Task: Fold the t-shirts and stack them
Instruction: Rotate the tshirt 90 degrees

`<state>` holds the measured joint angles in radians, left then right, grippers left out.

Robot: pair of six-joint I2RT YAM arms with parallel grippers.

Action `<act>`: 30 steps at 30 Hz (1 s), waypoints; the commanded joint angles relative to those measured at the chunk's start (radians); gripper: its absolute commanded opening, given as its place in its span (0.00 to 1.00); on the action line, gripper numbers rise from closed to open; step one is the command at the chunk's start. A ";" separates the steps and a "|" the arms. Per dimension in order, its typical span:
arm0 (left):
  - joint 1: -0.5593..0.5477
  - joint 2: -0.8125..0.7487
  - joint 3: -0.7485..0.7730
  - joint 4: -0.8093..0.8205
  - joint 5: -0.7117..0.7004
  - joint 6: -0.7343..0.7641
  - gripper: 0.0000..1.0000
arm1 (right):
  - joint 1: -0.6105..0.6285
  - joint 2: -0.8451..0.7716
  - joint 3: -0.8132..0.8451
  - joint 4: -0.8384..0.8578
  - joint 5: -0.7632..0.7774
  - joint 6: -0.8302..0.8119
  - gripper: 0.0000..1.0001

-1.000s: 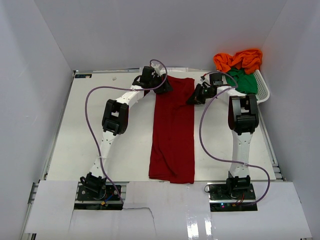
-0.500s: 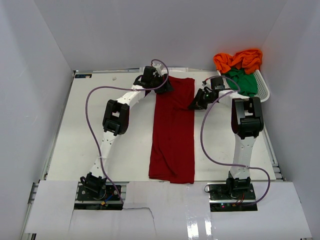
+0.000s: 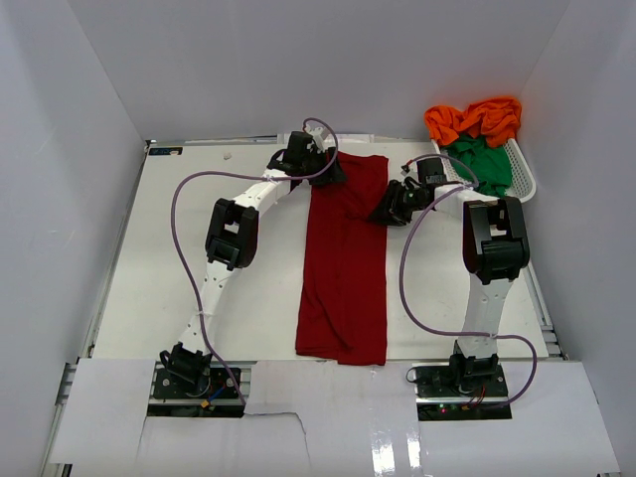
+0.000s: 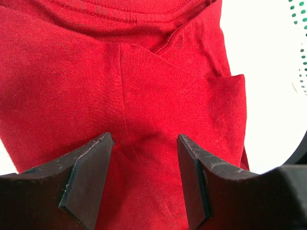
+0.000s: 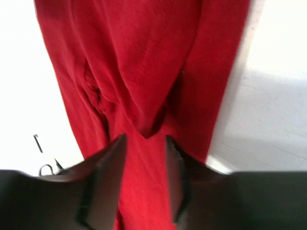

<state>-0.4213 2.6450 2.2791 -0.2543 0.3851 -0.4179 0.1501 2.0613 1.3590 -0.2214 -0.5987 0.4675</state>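
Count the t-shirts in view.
3. The dark red t-shirt lies in a long strip down the middle of the table; the orange t-shirt and the green t-shirt are bunched in the white basket, far right. Others may be hidden in that heap.

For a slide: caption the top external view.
Left hand and right hand over a flat red t-shirt; orange shirt and green shirt in a basket.

My right wrist view is blurred and crops the dark red t-shirt [image 5: 144, 62], my left wrist view shows only a sliver of the white basket [image 4: 303, 33], and from above the orange t-shirt [image 3: 475, 119] hides part of the green t-shirt [image 3: 485, 164].
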 commanded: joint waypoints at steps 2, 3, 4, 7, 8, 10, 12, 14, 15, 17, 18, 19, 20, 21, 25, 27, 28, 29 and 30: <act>-0.005 0.023 0.029 -0.045 -0.038 0.030 0.68 | -0.004 -0.023 0.011 0.025 0.020 -0.001 0.54; -0.005 0.021 0.030 -0.046 -0.041 0.031 0.68 | -0.006 -0.014 0.020 0.025 0.023 0.009 0.55; -0.005 0.020 0.030 -0.046 -0.043 0.033 0.68 | -0.007 0.008 0.029 0.027 0.017 0.017 0.56; -0.005 0.017 0.030 -0.051 -0.048 0.039 0.68 | -0.011 0.036 0.060 0.051 0.013 0.042 0.57; -0.005 0.013 0.030 -0.053 -0.049 0.041 0.68 | -0.012 0.048 0.063 0.060 0.014 0.045 0.57; -0.005 0.012 0.030 -0.051 -0.052 0.045 0.69 | -0.014 0.068 0.080 0.082 0.007 0.059 0.57; -0.005 0.010 0.031 -0.051 -0.054 0.045 0.69 | -0.017 0.080 0.086 0.106 -0.009 0.069 0.57; -0.005 0.010 0.030 -0.054 -0.054 0.047 0.69 | -0.021 0.089 0.080 0.135 -0.018 0.092 0.57; -0.007 0.010 0.030 -0.054 -0.055 0.048 0.69 | -0.023 0.091 0.077 0.146 -0.021 0.100 0.57; -0.007 0.012 0.030 -0.054 -0.054 0.048 0.69 | -0.026 0.097 0.069 0.178 -0.026 0.120 0.57; -0.007 0.012 0.030 -0.054 -0.054 0.048 0.69 | -0.027 0.097 0.062 0.192 -0.027 0.129 0.57; -0.007 0.012 0.028 -0.054 -0.054 0.048 0.69 | -0.029 0.097 0.045 0.227 -0.032 0.141 0.56; -0.008 0.012 0.028 -0.053 -0.055 0.050 0.69 | -0.033 0.099 0.037 0.252 -0.039 0.160 0.56; -0.008 0.012 0.028 -0.053 -0.055 0.050 0.69 | -0.035 0.097 0.031 0.266 -0.039 0.167 0.56; -0.010 0.015 0.028 -0.053 -0.058 0.050 0.69 | -0.040 0.102 -0.006 0.349 -0.053 0.221 0.54; -0.010 0.015 0.026 -0.054 -0.057 0.050 0.69 | -0.040 0.106 -0.031 0.421 -0.072 0.265 0.54; -0.010 0.015 0.025 -0.056 -0.057 0.051 0.69 | -0.040 0.111 -0.040 0.439 -0.070 0.278 0.54; -0.010 0.015 0.023 -0.054 -0.060 0.053 0.69 | -0.040 0.109 -0.055 0.477 -0.062 0.299 0.53; -0.010 0.015 0.022 -0.056 -0.060 0.053 0.69 | -0.040 0.109 -0.064 0.497 -0.058 0.310 0.53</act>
<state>-0.4278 2.6450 2.2883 -0.2699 0.3550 -0.3874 0.1135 2.1536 1.3251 0.1352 -0.6502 0.7063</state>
